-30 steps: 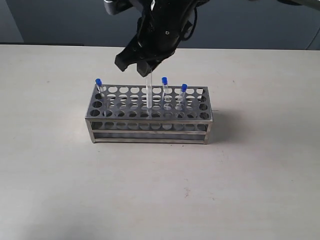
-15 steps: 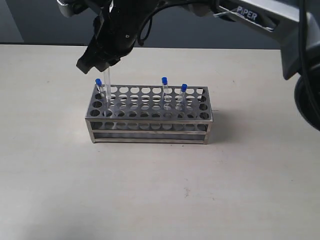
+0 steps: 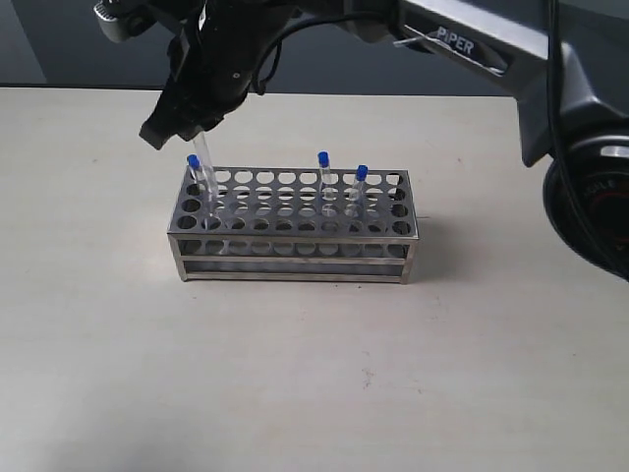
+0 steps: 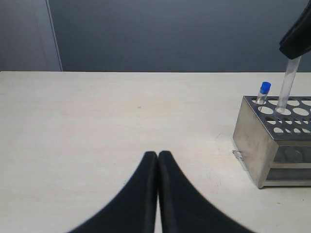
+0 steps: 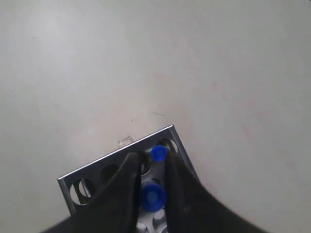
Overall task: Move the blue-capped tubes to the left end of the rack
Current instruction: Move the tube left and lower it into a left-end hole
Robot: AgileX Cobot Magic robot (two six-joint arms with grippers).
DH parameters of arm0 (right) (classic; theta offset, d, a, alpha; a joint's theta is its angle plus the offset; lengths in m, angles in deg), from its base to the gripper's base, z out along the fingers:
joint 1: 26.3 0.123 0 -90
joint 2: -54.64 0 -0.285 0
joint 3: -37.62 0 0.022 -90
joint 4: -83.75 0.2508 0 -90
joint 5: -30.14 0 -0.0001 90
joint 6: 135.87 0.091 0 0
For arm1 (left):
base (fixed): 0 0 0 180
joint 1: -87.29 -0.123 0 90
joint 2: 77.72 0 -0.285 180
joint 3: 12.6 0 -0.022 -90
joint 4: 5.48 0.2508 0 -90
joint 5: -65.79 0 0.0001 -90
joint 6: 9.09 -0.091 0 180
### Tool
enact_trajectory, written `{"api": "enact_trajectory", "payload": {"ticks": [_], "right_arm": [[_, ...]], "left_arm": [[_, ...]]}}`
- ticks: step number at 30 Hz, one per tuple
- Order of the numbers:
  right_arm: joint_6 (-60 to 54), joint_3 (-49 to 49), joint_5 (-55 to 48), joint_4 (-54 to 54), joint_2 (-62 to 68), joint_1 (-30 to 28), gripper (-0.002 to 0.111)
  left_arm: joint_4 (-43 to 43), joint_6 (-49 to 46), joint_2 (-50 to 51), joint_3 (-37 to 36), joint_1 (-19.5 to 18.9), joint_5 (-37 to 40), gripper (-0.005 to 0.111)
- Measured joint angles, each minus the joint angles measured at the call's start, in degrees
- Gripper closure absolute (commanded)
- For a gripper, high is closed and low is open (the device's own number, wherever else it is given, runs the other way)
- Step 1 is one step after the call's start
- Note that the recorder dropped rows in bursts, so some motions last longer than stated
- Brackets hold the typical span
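Item 1, rack [image 3: 295, 221]: silvery, centre of the exterior frame, standing on the worktop [image 3: 295, 374].
Item 2, blue-capped tubes: corner tube [image 3: 194, 163] stands in the rack's back left hole; second tube [image 3: 322, 160] and third tube [image 3: 362, 174] stand right of centre.
Item 3, fourth tube [image 3: 206, 182]: its lower end meets the top plate just beside the corner tube. I see its cap clamped in my right pincer [image 5: 152, 162], upper left of the exterior frame.
Item 4, left pincer [image 4: 158, 162]: closed on nothing, fingers touching, over the worktop, well apart from the rack.

Exterior camera looks down on the rack [image 3: 295, 228] broadside; both wrist cameras see its left end.
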Motion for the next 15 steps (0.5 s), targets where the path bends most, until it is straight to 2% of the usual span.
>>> {"api": "enact_trajectory", "payload": {"ticks": [15], "right_arm": [[0.0,-2.34,-0.42,0.38,1.4,0.41,0.109]], "left_arm": [[0.0,0.0,0.0,0.0,0.0,0.0,0.106]]}}
